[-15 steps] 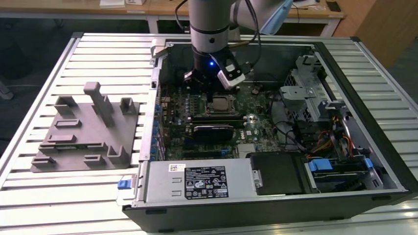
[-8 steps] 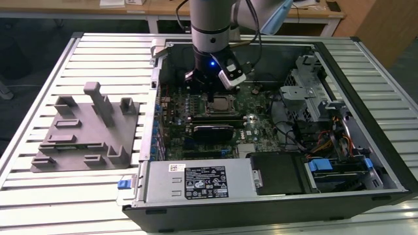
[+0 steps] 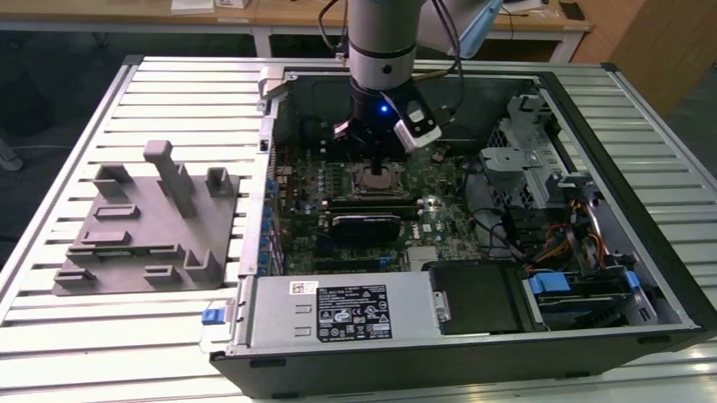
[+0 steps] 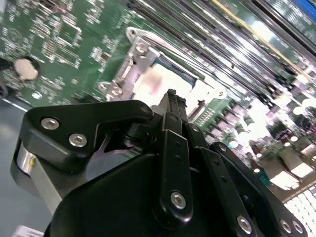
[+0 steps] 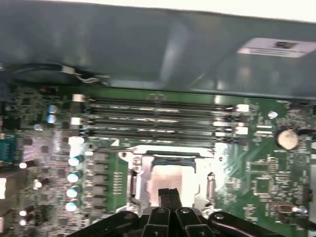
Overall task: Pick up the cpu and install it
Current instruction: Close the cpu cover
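The open PC case [image 3: 627,168] lies on the slatted table [image 3: 67,126], with the grey fixture [image 3: 146,227] beside it on the exterior view's left. Inside, the arm hangs over the green board [image 3: 448,201]. In the first wrist view, the cpu [image 5: 173,177] lies flat in its socket [image 5: 134,173], so pick-up and placing look done. I cannot tell whether it is latched. The gripper [image 5: 170,192] sits just above the cpu, its 2 fingers pressed together and holding nothing.

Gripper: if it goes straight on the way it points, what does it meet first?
Most likely the cpu, lying in the socket right ahead of the gripper. How much gap is left between them is unclear.
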Controlling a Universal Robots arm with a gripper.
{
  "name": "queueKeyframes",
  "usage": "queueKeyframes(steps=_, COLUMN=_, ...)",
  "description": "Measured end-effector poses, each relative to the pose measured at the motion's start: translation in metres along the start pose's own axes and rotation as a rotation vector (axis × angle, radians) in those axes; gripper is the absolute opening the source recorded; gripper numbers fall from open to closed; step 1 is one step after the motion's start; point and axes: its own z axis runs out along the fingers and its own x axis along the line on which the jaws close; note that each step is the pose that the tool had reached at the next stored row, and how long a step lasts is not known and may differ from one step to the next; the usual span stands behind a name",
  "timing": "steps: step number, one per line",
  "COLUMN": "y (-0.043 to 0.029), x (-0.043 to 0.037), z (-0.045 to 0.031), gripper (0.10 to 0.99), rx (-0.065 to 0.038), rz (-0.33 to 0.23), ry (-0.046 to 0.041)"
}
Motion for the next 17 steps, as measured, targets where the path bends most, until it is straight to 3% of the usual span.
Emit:
queueKeyframes(steps=6, y=0.0000, x=-0.0026, z=-0.0013, gripper=0.106, rx=0.000, rz=0.000, ry=0.0001)
queueKeyframes(steps=17, y=0.0006, x=-0.0035, z=-0.0172, gripper=0.106, rx=0.001, rz=0.018, ry=-0.0006)
